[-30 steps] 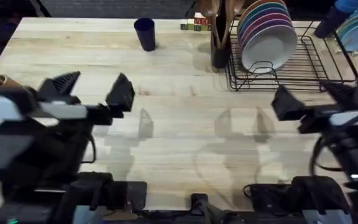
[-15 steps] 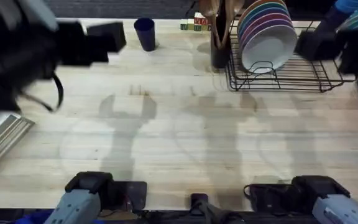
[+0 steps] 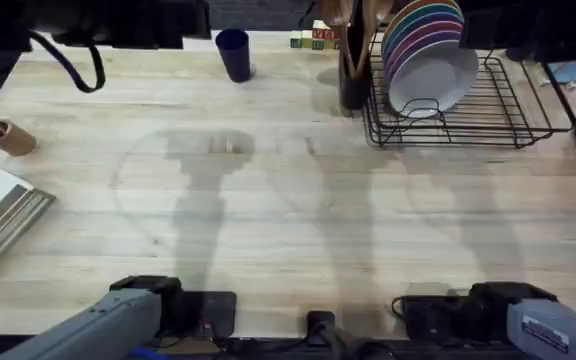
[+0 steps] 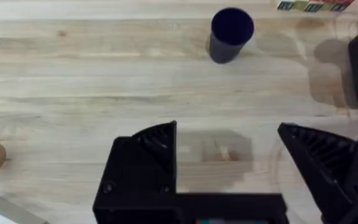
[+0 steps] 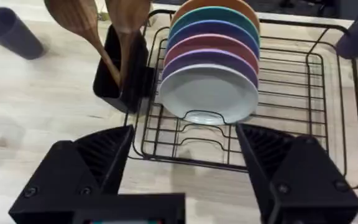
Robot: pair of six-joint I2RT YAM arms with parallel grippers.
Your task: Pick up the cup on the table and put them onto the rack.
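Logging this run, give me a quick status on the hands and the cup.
Left hand open, empty, above table. Right hand open, empty, over rack. Cup upright at table's far edge, untouched. Nothing between left hand and cup.

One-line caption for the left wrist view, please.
Open left gripper hovers above the light wooden table, the small navy-blue plastic cup standing upright ahead.

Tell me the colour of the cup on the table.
Dark navy blue, plain; the cup shows best in the left wrist view.
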